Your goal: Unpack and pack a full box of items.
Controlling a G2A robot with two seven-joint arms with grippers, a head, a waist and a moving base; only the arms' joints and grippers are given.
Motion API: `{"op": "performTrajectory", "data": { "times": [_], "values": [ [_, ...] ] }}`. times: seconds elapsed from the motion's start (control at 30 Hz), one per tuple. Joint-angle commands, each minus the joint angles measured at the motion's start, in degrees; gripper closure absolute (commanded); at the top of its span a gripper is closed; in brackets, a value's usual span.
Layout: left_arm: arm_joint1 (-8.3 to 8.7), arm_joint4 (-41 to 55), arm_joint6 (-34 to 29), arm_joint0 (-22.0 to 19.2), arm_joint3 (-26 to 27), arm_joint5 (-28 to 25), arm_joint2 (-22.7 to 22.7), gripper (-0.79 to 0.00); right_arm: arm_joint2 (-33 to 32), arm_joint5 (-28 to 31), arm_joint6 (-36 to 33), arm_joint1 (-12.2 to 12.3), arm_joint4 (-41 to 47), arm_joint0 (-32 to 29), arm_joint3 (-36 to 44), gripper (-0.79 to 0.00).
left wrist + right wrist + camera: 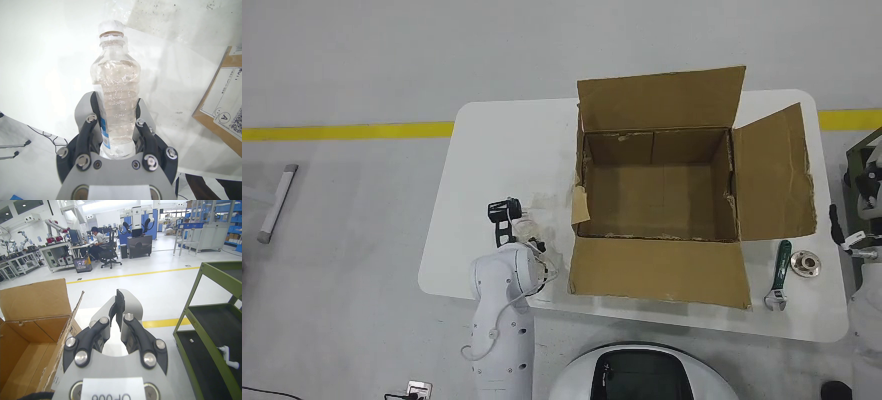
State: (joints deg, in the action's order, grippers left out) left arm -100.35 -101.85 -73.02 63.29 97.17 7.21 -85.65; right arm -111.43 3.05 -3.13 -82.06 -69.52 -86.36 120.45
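My left gripper (117, 102) is shut on a clear plastic water bottle (115, 85) with a white cap, gripping its lower half. In the top view this gripper (507, 215) is over the white table (492, 160), left of the open cardboard box (657, 200). The box shows a bare brown floor, with its flaps folded outward. My right gripper (118, 308) is shut with nothing between its ribbed pads. It hangs beside the box's right flap (70, 321).
A green-handled wrench (779, 275) and a round metal part (805, 264) lie on the table right of the box. A green cart (211, 323) with black shelves stands beyond the table's right edge. The box's labelled flap (223, 106) lies near the bottle.
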Motion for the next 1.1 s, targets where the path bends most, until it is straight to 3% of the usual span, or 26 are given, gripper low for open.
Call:
{"op": "performTrajectory", "data": {
  "times": [0.0, 0.13, 0.17, 0.2, 0.4, 0.47, 0.5, 0.53, 0.77, 1.0, 1.03, 1.07],
  "values": [
    [0.08, -0.5, -0.2, -0.1, -0.3, 0.3, 0.1, -0.314, 0.0, 0.0, 0.0, 0.0, 0.0, 0.0, 0.0, 0.000],
    [0.22, -0.4, -0.3, -0.3, -0.4, 0.6, 0.2, -0.289, 0.0, 0.0, 0.0, 0.0, 0.0, 0.0, 0.0, 0.000],
    [0.25, -0.4, -0.4, -0.3, -0.3, 0.7, 0.2, -0.194, 0.0, 0.0, 0.0, 0.0, 0.0, 0.0, 0.0, 0.000],
    [0.29, -0.5, -0.3, -0.2, -0.3, 0.8, 0.2, 0.000, 0.0, 0.0, 0.0, 0.0, 0.0, 0.0, 0.0, 0.000],
    [0.49, -0.9, 0.4, 0.6, 1.8, 1.4, 0.6, 0.000, -0.3, -0.3, -3.4, 0.1, 3.3, 0.5, 0.5, 0.000],
    [0.56, -1.2, 0.0, 0.9, 3.1, 1.6, 0.7, 0.000, -0.8, -0.2, -6.5, 0.2, 6.7, 1.0, 1.3, -0.209],
    [0.57, -1.1, -0.2, 1.0, 4.1, 1.7, 0.8, 0.000, -1.3, -0.7, -8.4, 0.3, 8.6, 1.2, 1.7, -0.351],
    [0.58, -1.0, -0.4, 1.2, 5.3, 1.8, 0.9, 0.000, -1.7, -0.8, -10.4, 0.4, 9.8, 1.4, 2.0, -0.785],
    [0.52, 1.5, -3.9, 2.0, 16.0, 2.4, 2.2, 0.000, -5.0, -2.6, -25.6, 1.2, 24.8, 4.4, 3.3, -0.785],
    [0.60, 3.1, -6.8, 1.0, 25.3, 1.6, 3.5, 0.000, -6.7, -2.1, -33.5, 1.9, 38.7, 5.2, 3.4, -0.785],
    [0.61, 3.3, -7.2, 0.7, 26.5, 1.4, 3.8, 0.000, -6.5, -1.7, -34.0, 2.0, 38.5, 5.0, 3.2, -0.502],
    [0.61, 3.6, -7.6, 0.5, 27.6, 1.3, 4.0, 0.000, -6.0, -1.3, -34.4, 2.1, 38.1, 4.9, 3.0, -0.360]
  ]
}}
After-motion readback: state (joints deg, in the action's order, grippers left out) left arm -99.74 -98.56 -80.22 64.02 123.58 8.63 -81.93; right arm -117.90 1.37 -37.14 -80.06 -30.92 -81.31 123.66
